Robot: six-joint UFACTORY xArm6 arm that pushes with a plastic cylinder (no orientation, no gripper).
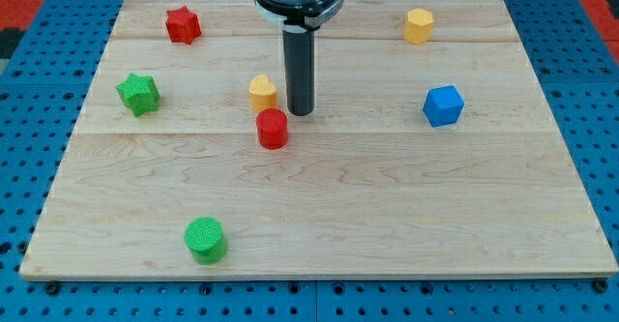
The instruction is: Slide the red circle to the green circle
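1. Pale wood makes up the table [387, 216], a board of planks with visible grain lying on a blue perforated surface [29, 167] that shows past all 4 edges.
2. The widest open room is the lower half of the table: nothing stands between the red circle [273, 128] and the green circle [205, 240], which sits near the view's bottom edge, left of centre. The lower right quarter holds no block.
3. The red circle is a short cylinder near the table's centre. A yellow block [262, 92], heart-like in shape, stands just above it and slightly left; whether the 2 touch I cannot tell.
4. Along the view's top edge are a red star [182, 24] at the left and a yellow hexagonal block [418, 25] at the right. A green star [138, 93] is near the left edge, and a blue block [444, 105] with angled faces is toward the right.
5. All the blocks look matte, with fine ridged tops.
6. My end effector is a straight dark rod with no jaws, so it holds nothing. My tip [301, 113] rests on the table just right of the yellow block and just above and right of the red circle, close to it; I cannot tell if it touches.
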